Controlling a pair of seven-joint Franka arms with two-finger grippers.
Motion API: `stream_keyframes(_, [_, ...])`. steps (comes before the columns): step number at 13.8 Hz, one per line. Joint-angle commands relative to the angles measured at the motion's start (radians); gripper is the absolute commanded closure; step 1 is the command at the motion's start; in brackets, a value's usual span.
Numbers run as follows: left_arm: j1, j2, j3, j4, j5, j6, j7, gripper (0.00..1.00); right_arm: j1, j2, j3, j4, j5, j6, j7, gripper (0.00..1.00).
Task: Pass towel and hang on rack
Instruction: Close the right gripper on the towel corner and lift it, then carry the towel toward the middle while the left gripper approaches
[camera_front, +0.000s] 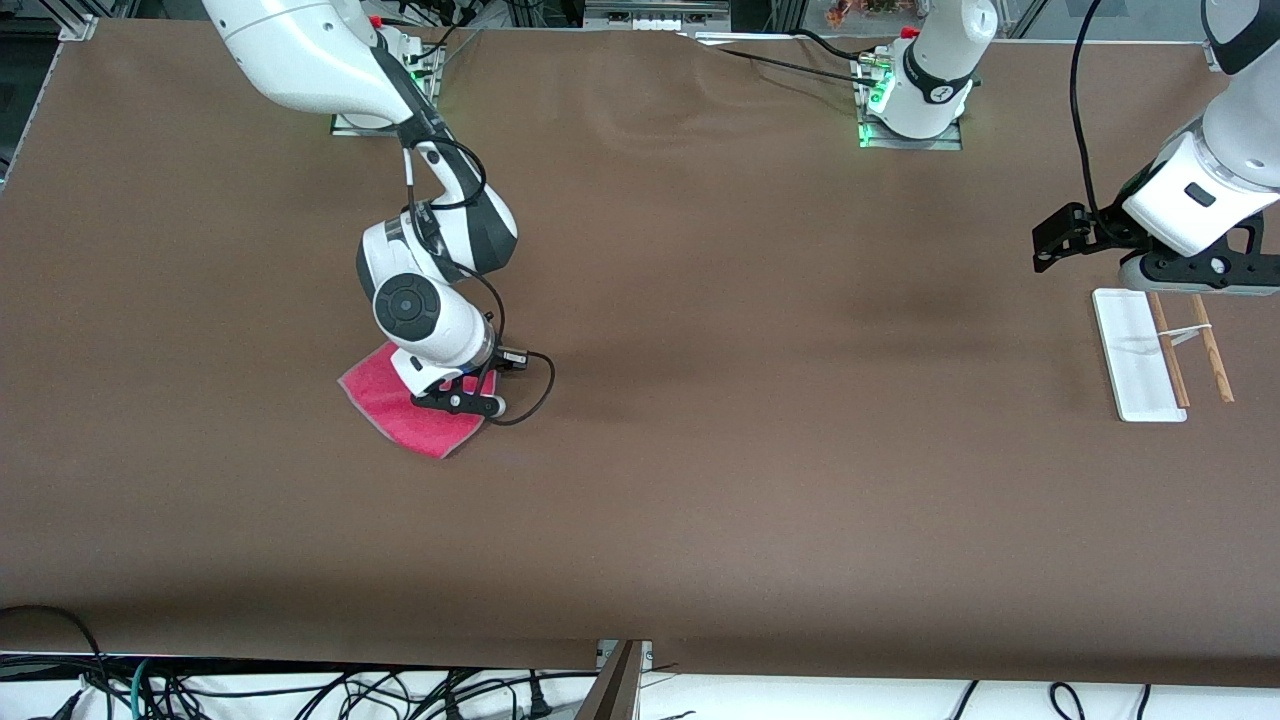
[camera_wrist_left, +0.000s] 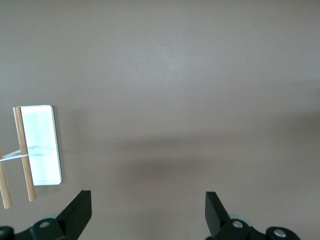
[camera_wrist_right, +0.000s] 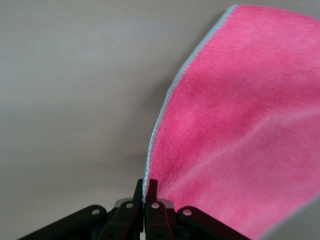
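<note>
The pink-red towel (camera_front: 400, 405) lies on the brown table toward the right arm's end, one edge lifted. My right gripper (camera_front: 462, 400) is low over it and shut on its pale stitched edge; in the right wrist view the towel (camera_wrist_right: 240, 135) rises from my closed fingertips (camera_wrist_right: 144, 189). The rack (camera_front: 1150, 352), a white flat base with two thin brown rods, lies on the table at the left arm's end. My left gripper (camera_front: 1050, 245) is open and empty above the table beside the rack; the rack also shows in the left wrist view (camera_wrist_left: 37, 145).
Brown table cover (camera_front: 700, 400) spans the whole work area. The arm bases (camera_front: 910, 110) stand along the edge farthest from the front camera. Cables hang below the table's nearest edge (camera_front: 300, 690).
</note>
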Motion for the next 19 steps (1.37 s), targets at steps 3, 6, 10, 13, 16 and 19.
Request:
stream_keyframes(3, [0.011, 0.008, -0.008, 0.022, 0.000, -0.011, 0.025, 0.00, 0.024, 0.005, 0.006, 0.191, 0.127, -0.205, 0.109, 1.00])
stream_keyframes(6, [0.011, 0.008, -0.008, 0.022, 0.000, -0.011, 0.025, 0.00, 0.047, 0.012, 0.017, 0.309, 0.220, -0.308, 0.227, 1.00])
stream_keyframes(10, [0.011, 0.008, -0.008, 0.022, 0.000, -0.011, 0.025, 0.00, 0.070, 0.014, 0.021, 0.395, 0.387, -0.339, 0.380, 1.00])
stream_keyframes(13, [0.011, 0.008, -0.008, 0.022, 0.000, -0.011, 0.027, 0.00, 0.081, 0.015, 0.064, 0.443, 0.479, -0.314, 0.527, 1.00])
stream_keyframes(16, [0.011, 0.008, -0.008, 0.022, 0.000, -0.011, 0.025, 0.00, 0.089, 0.015, 0.132, 0.472, 0.538, -0.230, 0.696, 1.00])
stream_keyframes(19, [0.011, 0.008, -0.008, 0.023, 0.000, -0.011, 0.025, 0.00, 0.089, 0.015, 0.204, 0.481, 0.568, -0.117, 0.825, 1.00])
